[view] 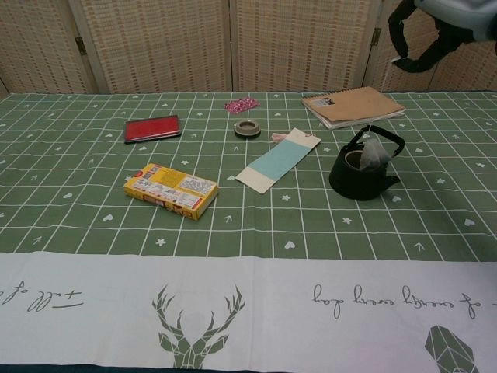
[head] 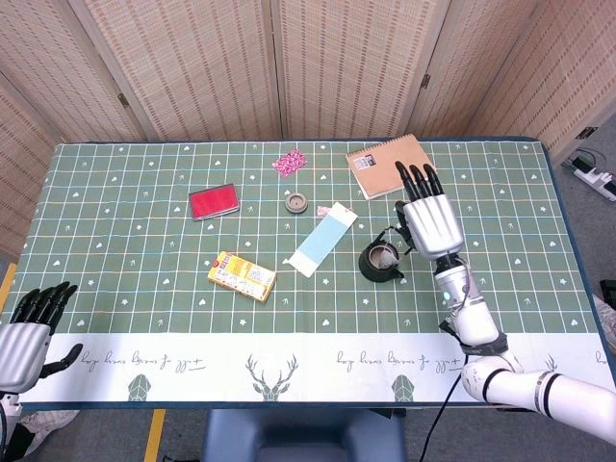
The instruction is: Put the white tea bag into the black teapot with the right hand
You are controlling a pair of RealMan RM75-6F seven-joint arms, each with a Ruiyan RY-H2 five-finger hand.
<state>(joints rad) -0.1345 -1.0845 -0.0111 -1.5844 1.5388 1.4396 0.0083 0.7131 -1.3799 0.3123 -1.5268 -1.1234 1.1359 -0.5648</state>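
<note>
Tea bag (view: pixel 376 152) hung by string over teapot (view: pixel 359 172) mouth; right hand (head: pixel 429 223) fingers extended above, string pinch likely, hidden.

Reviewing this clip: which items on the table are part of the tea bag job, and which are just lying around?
Job: tea bag, hanging at the teapot's mouth; right hand above it.

Lying about: notebook, red case, yellow box, tape roll, blue-white packet, pink wrapper; left hand idle.
</note>
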